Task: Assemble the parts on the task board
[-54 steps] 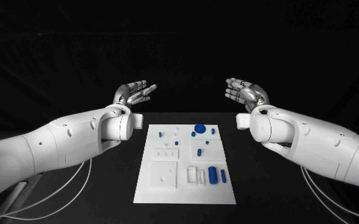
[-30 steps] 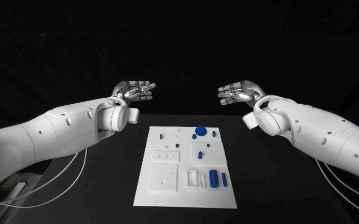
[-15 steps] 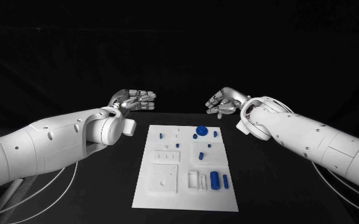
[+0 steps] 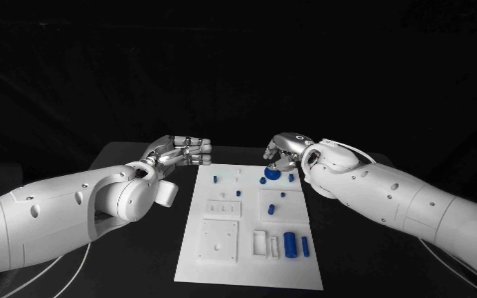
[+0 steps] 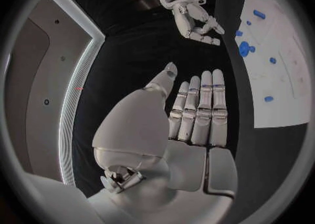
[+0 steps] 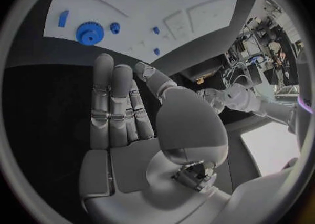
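Lying flat, the white task board [image 4: 224, 243] carries blue parts [image 4: 290, 243] (mostly small).

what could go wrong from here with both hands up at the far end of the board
1. The right hand is nearly shut just above the blue gear; small blue parts like the peg sit close beside it, so a broad grasp might knock them.
2. The left hand hovers near the task board's far left corner and might nudge the plate.
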